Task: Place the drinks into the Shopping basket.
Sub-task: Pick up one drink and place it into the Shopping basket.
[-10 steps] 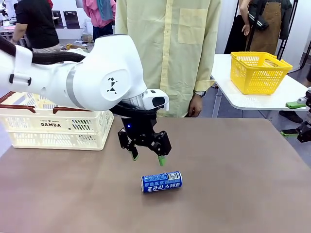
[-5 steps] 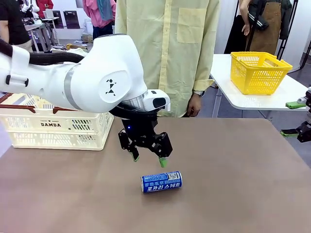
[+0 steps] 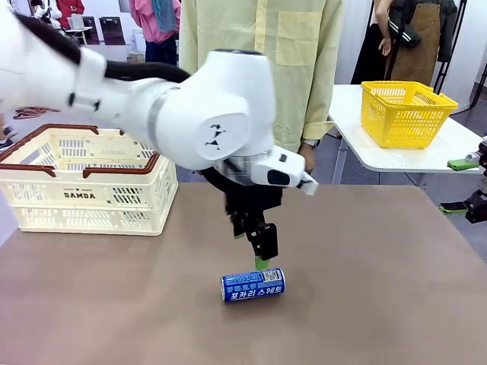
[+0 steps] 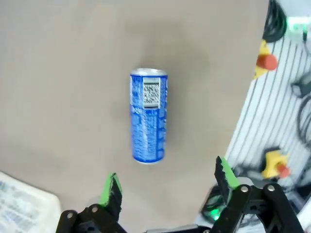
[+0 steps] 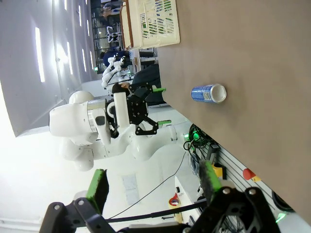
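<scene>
Blue can [image 3: 253, 285] lies on its side on the brown bench [image 3: 380, 289], near the middle. Left gripper [image 3: 255, 247] hangs just above it, fingers apart, nothing held; in the left wrist view the can [image 4: 148, 115] sits ahead between the green pads [image 4: 111, 188]. White basket [image 3: 84, 194] stands at the bench's left, well apart from the can. Right gripper [image 5: 153, 187] is off to the side, fingers apart, empty.
</scene>
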